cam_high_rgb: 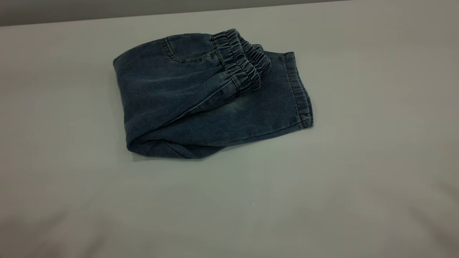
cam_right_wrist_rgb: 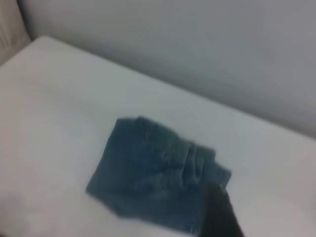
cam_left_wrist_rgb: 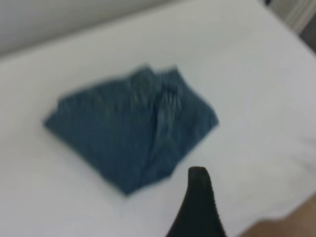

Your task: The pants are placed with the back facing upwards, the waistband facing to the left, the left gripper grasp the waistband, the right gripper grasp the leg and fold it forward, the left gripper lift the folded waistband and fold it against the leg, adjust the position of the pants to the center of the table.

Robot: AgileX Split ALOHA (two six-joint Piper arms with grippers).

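Observation:
The pants (cam_high_rgb: pixel 179 93) lie folded in a compact bundle on the table (cam_high_rgb: pixel 358 179), a little left of the middle and toward the far side. The ruffled waistband (cam_high_rgb: pixel 240 61) rests on top, folded over the leg (cam_high_rgb: pixel 272 107), whose stitched hem (cam_high_rgb: pixel 297 89) points right. Neither gripper appears in the exterior view. In the left wrist view a black part of my left gripper (cam_left_wrist_rgb: pixel 197 207) hangs above bare table, short of the pants (cam_left_wrist_rgb: pixel 123 133). In the right wrist view a black part of my right gripper (cam_right_wrist_rgb: pixel 217 212) overlaps the pants' (cam_right_wrist_rgb: pixel 148 182) near corner, held high above them.
The table's far edge (cam_high_rgb: pixel 107 16) meets a grey wall. A brown strip past the table's edge (cam_left_wrist_rgb: pixel 291 222) shows in the left wrist view. Bare table surrounds the pants on all sides.

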